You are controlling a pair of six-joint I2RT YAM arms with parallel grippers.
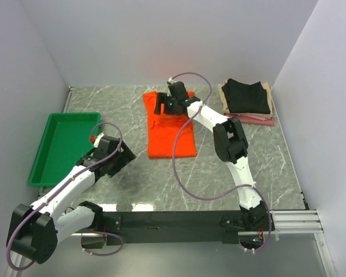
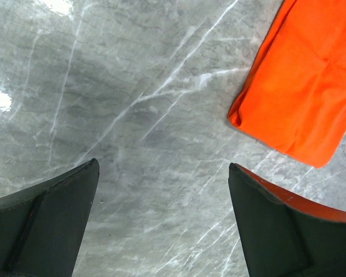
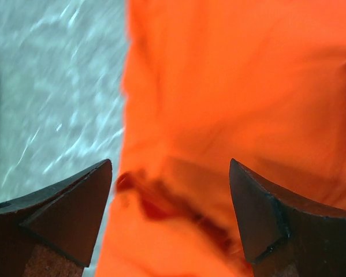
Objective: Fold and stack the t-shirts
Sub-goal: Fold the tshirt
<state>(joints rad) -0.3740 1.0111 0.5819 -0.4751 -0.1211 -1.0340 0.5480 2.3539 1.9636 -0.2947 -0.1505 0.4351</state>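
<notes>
The green tray (image 1: 63,151) blocks the left edge, folded t-shirts (image 1: 248,97) the far right corner. The table (image 1: 279,173) is free at its near right corner.

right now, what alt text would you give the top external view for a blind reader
An orange t-shirt, folded to a long strip, lies mid-table on grey marble, the right fingers open over its far end. The left fingers hover open beside a green tray; folded black, beige and pink shirts are stacked at the far right.
</notes>
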